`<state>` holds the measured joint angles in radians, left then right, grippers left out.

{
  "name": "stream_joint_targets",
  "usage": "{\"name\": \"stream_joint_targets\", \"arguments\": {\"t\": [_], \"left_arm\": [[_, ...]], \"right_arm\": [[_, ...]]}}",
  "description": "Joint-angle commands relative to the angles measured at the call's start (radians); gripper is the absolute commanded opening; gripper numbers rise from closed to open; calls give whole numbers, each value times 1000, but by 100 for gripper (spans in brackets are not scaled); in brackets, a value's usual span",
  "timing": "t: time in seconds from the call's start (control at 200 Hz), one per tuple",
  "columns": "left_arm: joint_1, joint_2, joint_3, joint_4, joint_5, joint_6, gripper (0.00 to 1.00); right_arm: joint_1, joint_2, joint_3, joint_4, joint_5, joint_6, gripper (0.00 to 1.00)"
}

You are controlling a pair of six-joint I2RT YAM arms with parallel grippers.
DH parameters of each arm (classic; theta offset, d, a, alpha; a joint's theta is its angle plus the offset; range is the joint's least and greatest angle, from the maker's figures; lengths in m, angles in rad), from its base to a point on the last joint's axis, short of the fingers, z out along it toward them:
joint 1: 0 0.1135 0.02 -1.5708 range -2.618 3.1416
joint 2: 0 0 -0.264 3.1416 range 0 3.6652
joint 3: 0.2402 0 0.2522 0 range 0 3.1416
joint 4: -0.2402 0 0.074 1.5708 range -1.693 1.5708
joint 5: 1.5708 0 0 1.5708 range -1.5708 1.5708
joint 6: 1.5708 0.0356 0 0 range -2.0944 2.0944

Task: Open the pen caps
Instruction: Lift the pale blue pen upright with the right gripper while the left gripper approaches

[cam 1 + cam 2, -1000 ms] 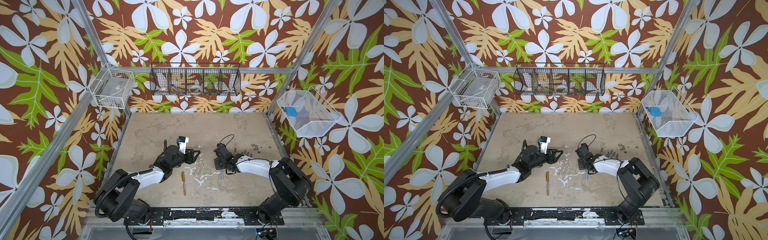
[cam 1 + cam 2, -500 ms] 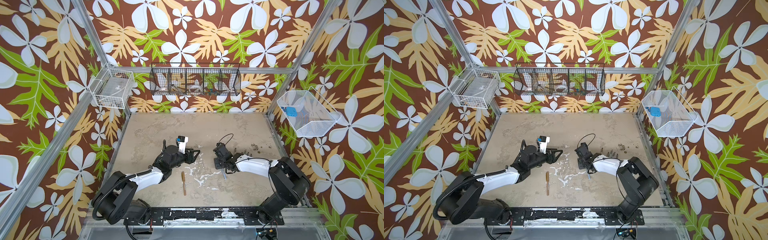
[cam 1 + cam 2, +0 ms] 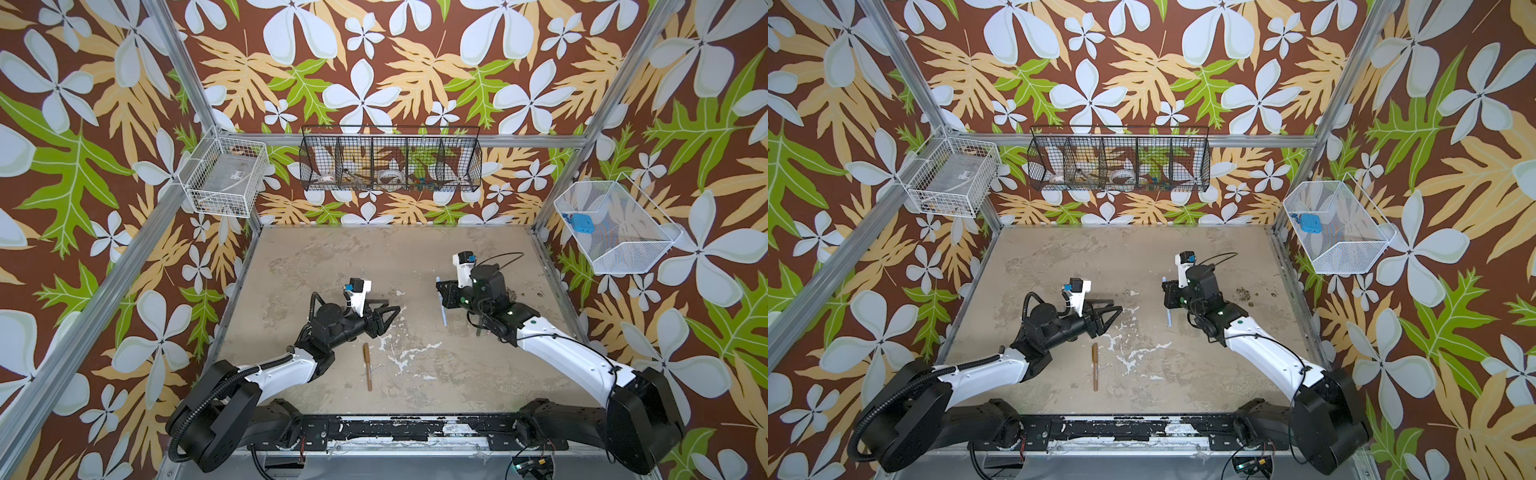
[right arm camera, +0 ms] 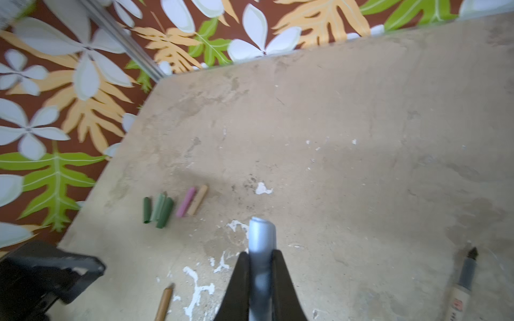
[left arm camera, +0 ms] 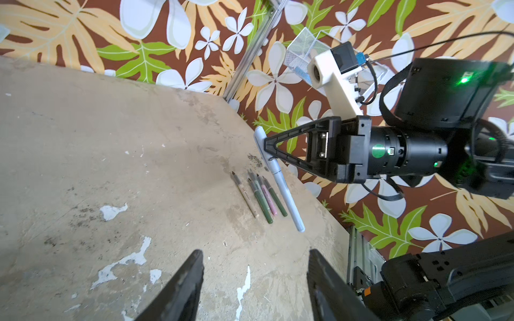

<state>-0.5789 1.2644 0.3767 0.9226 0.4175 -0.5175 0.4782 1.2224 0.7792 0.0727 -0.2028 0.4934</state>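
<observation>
Light blue pen cap [image 5: 258, 136], still on its pen [image 5: 288, 200], is now clamped in the right gripper [image 4: 260, 253] and lifted off the table [image 5: 111, 139] near the row of uncapped pens [image 5: 260, 194]. The left gripper [image 5: 255, 253] waits spread and empty, so the pull-off looks next.

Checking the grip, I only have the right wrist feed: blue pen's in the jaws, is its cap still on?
Observer: Yes. Left wrist view shows the whole blue pen, cap on, right gripper pinching the cap end.
Operator: Left gripper ready?
Observer: The left gripper is open, empty, facing the pen without touching it.
Operator: Other pens left capped?
Observer: In a top view a brown pen lies by the left arm, apparently capped.
</observation>
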Motion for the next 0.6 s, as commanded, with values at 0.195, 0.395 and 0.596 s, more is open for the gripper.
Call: {"name": "stream_joint_targets", "arguments": {"t": [0.195, 0.395, 0.596], "left_arm": [[-46, 6, 5, 116, 74, 48, 61], [-103, 37, 16, 154, 119, 73, 61], [-138, 78, 36, 183, 167, 74, 58]], "right_arm": [[-6, -179, -273, 507, -281, 17, 12], [-6, -247, -379, 717, -361, 90, 12], [15, -277, -442, 849, -383, 115, 12]]}}
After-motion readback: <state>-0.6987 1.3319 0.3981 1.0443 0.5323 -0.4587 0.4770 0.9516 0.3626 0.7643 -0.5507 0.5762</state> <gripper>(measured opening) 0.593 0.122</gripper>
